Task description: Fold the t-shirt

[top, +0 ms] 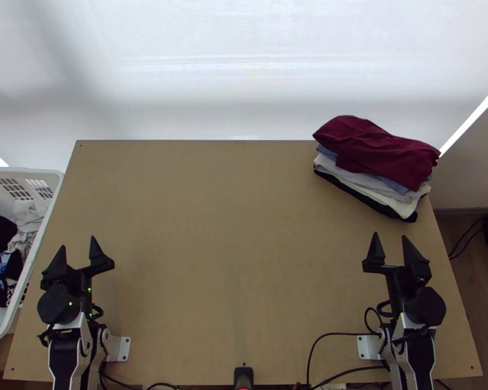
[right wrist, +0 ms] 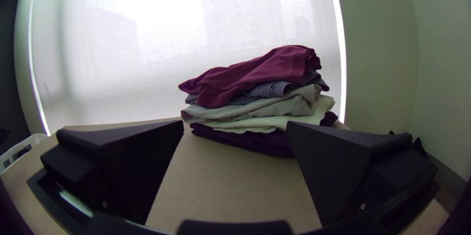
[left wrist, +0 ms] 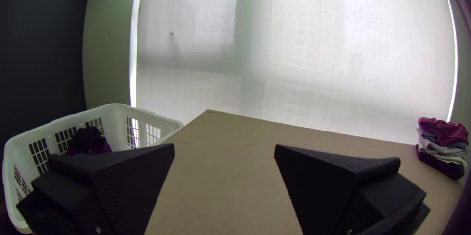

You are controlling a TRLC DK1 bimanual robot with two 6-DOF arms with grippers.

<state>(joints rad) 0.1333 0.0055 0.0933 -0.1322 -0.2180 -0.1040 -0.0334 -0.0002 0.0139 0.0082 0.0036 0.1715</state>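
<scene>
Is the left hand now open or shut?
The left hand is open: its two black fingers stand wide apart, with the table showing between them.

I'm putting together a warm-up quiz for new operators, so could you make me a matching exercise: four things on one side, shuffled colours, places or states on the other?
1. Top garment of the pile
2. Laundry basket
3. Left tool
4. Table

A. Open, at the near left
B. Directly under the pile
C. Maroon
D. White

Pairs: 1-C, 2-D, 3-A, 4-B
</scene>
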